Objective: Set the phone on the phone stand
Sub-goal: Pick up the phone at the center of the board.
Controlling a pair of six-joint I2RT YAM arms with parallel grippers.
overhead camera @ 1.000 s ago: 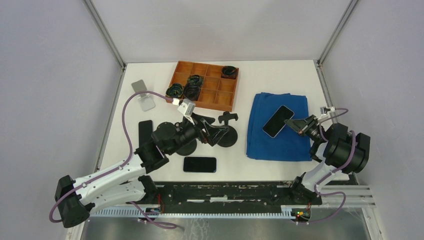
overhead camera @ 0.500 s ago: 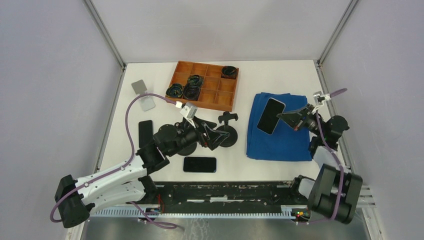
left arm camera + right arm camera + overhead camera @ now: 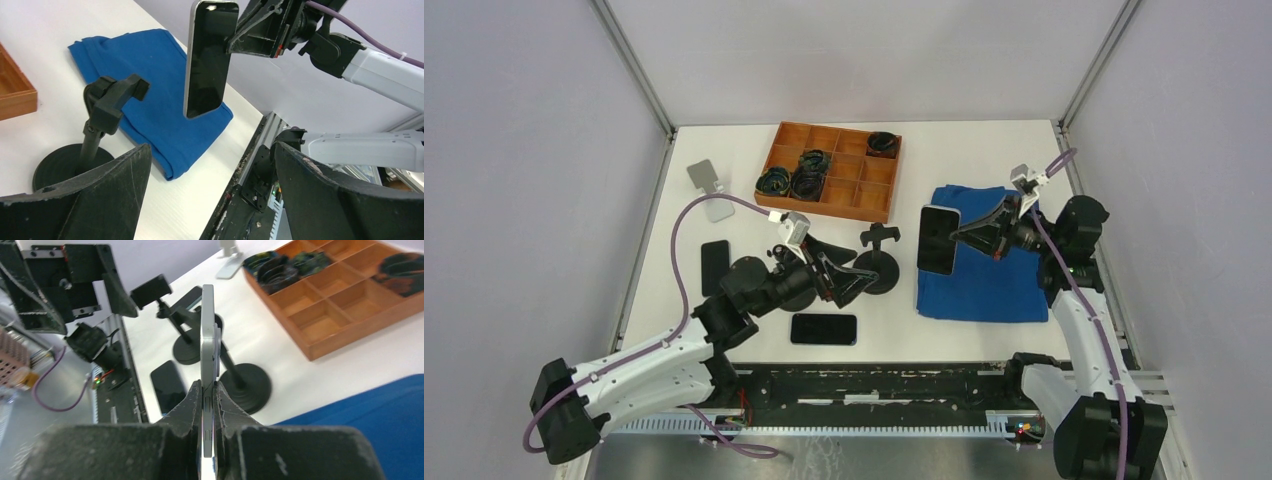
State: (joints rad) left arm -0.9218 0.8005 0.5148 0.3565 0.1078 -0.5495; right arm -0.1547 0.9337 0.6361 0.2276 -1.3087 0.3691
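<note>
Top external: right end effector (image 3: 962, 236) pinches phone (image 3: 937, 240) edge, airborne beside phone stand (image 3: 880, 262); left end effector (image 3: 856, 272) gapes empty.

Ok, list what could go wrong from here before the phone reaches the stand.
1. The right gripper pinches the phone by one long side only; it may pivot or slip on contact.
2. The phone stand stands unheld, the left gripper open near it; a push may tip it.
</note>
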